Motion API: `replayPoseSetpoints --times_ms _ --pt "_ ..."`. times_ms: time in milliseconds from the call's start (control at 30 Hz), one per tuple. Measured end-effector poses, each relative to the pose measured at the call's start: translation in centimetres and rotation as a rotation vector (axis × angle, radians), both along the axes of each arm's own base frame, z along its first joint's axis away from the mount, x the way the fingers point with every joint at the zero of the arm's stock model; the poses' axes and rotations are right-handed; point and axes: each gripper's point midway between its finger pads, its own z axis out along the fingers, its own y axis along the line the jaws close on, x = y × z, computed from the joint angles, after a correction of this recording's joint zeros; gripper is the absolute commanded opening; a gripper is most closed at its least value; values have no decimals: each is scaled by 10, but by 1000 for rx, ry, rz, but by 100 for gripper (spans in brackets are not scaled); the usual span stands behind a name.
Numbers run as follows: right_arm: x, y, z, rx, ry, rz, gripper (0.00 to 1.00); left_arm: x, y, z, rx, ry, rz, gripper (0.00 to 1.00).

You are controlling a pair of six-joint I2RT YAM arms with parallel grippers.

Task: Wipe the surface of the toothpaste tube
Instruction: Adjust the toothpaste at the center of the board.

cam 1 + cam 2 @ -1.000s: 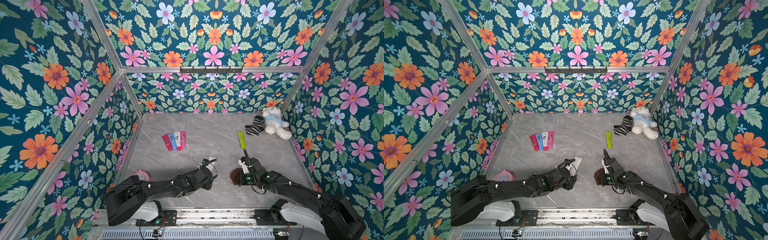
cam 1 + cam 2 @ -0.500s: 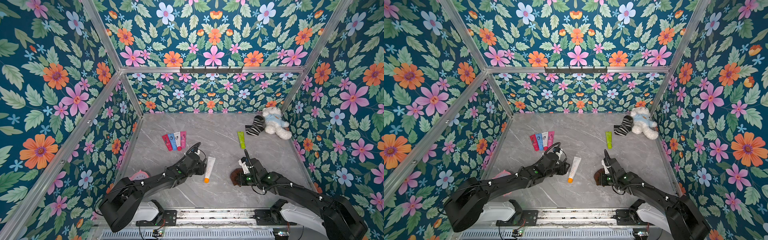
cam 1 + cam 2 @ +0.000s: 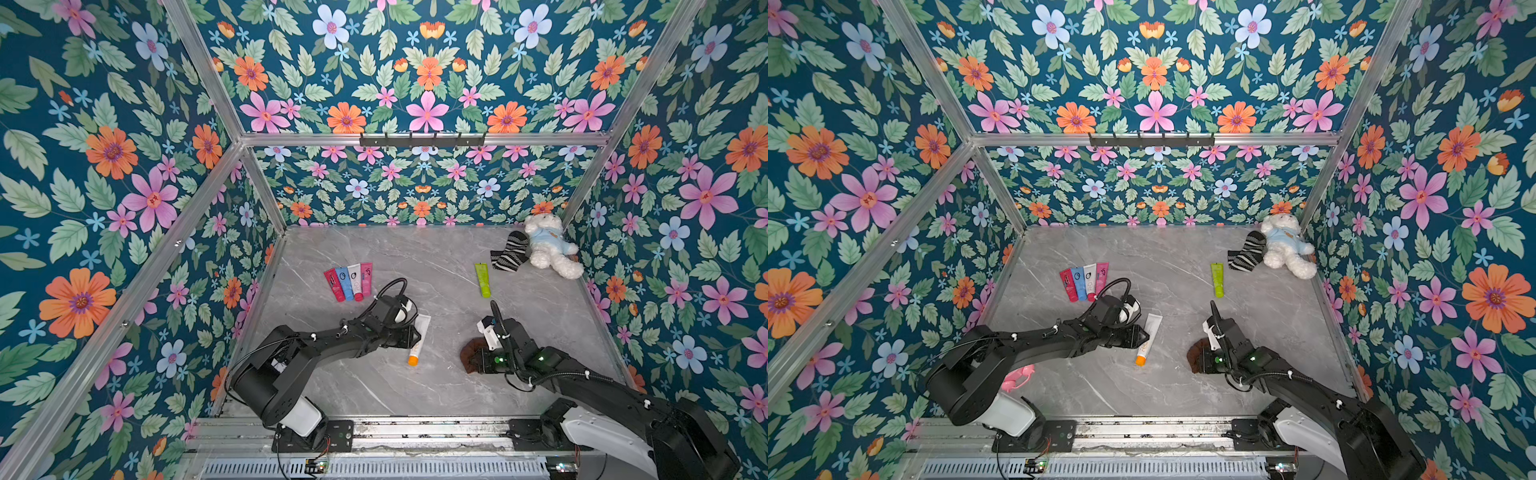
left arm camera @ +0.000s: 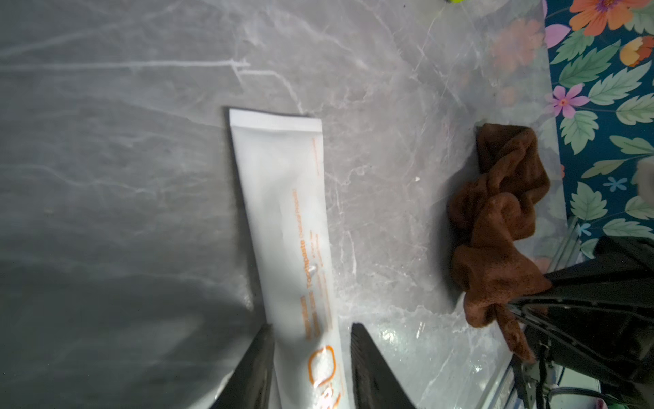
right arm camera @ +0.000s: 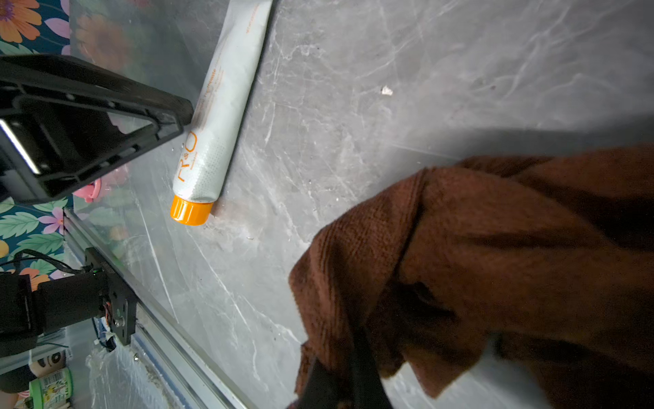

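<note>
A white toothpaste tube (image 3: 420,332) with an orange cap lies flat on the grey marble floor, cap toward the front; the right wrist view also takes in the tube (image 5: 219,117). My left gripper (image 3: 411,337) reaches it from the left. In the left wrist view the left gripper (image 4: 311,331) is open, its fingers straddling the tube (image 4: 283,212) on either side, with a thin gap showing at one finger. To the tube's right, my right gripper (image 3: 478,359) is shut on a crumpled brown cloth (image 3: 469,353), which hangs bunched from the right gripper (image 5: 339,368).
Several small coloured tubes (image 3: 349,281) lie side by side behind the left arm. A green tube (image 3: 482,279), a striped sock (image 3: 509,251) and a white teddy bear (image 3: 548,247) sit at the back right. A pink object (image 3: 1017,376) lies by the left wall.
My left arm swung off the tube toward the back left, then came back to it with its jaws narrowing round the tube's body. The right arm and cloth stayed put.
</note>
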Motion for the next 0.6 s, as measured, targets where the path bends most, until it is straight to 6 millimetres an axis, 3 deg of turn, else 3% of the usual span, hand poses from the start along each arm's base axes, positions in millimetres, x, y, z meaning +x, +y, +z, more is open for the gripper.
replayPoseSetpoints --times_ms 400,600 --pt "0 6 -1 22 13 16 0 -6 -4 -14 -7 37 -38 36" --pt "0 7 1 29 7 17 0 -4 -9 -15 -20 29 -50 12"
